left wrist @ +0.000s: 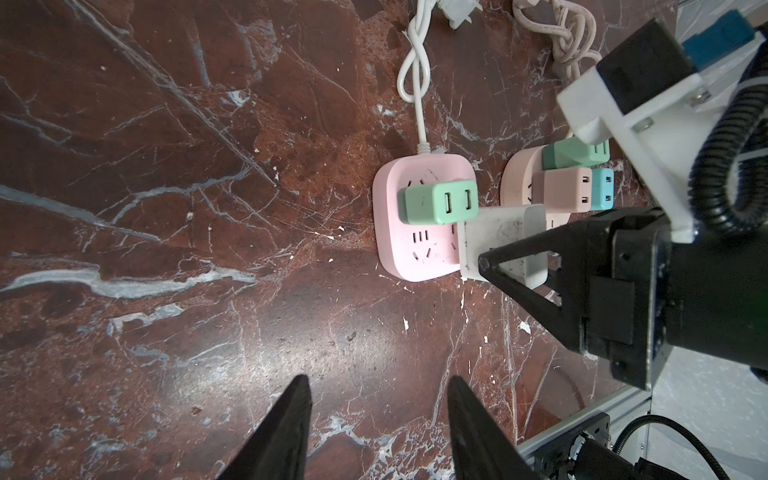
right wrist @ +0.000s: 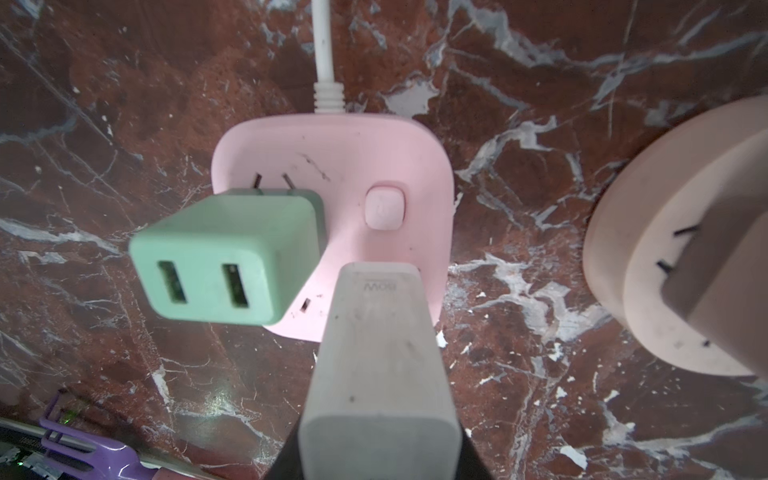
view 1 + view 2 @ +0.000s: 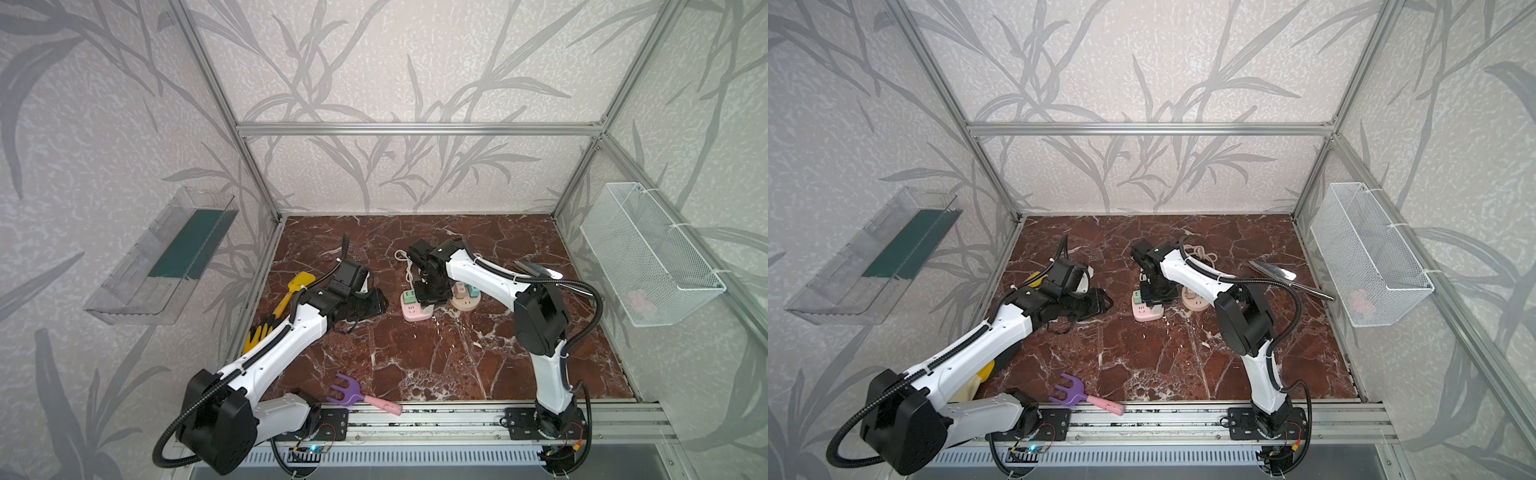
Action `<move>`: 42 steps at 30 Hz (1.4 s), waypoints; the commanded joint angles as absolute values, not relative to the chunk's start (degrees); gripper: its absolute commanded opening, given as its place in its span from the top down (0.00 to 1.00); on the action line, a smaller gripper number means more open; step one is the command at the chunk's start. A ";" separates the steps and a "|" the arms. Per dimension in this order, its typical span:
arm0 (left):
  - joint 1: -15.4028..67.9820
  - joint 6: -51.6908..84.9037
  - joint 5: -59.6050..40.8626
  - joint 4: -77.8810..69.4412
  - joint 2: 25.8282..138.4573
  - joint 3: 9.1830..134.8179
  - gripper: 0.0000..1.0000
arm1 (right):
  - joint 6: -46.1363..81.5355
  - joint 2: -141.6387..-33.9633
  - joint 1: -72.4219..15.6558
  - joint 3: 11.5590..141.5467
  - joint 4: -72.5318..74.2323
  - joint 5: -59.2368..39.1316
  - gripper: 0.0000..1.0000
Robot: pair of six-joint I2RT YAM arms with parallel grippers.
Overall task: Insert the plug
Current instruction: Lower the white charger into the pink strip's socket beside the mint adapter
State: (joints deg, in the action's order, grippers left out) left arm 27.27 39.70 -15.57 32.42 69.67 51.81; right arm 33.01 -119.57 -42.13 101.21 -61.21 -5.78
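My right gripper [image 2: 380,451] is shut on a white plug [image 2: 376,353], held upright over the near right part of the pink power strip [image 2: 345,158]. Its prongs are hidden, so I cannot tell whether they sit in a socket. A green USB adapter [image 2: 224,257] stands plugged into the strip beside it. In the left wrist view the white plug [image 1: 503,239] overlaps the pink strip's [image 1: 415,253] edge. My left gripper [image 1: 379,399] is open over bare table, left of the pink strip [image 3: 415,312]. In a top view the right gripper [image 3: 432,293] points down.
A round beige strip [image 3: 465,305] with several adapters lies right of the pink one. A purple rake [image 3: 361,395] lies at the front edge, a yellow shovel [image 3: 295,291] and yellow glove [image 3: 257,334] at the left, a metal trowel [image 3: 540,272] at the right. A wire basket [image 3: 648,253] hangs on the right wall.
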 commanded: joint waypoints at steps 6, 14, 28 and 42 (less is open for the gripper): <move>27.39 38.17 -15.86 31.42 70.74 50.97 0.49 | 34.16 -125.17 -44.82 105.07 -68.20 -1.13 1.00; 27.28 37.01 -15.79 31.82 70.93 51.04 0.49 | 36.11 -124.68 -43.92 101.90 -66.17 -2.33 1.00; 27.24 36.30 -14.38 31.38 70.26 49.63 0.49 | 35.15 -131.60 -43.24 105.90 -68.80 -2.52 1.00; 27.16 36.39 -14.24 32.58 70.05 50.69 0.49 | 40.37 -131.15 -42.01 110.09 -68.14 1.77 1.00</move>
State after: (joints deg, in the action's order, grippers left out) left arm 27.27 37.06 -15.03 31.46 70.61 50.13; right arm 38.09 -127.52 -43.00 111.39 -68.47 -1.72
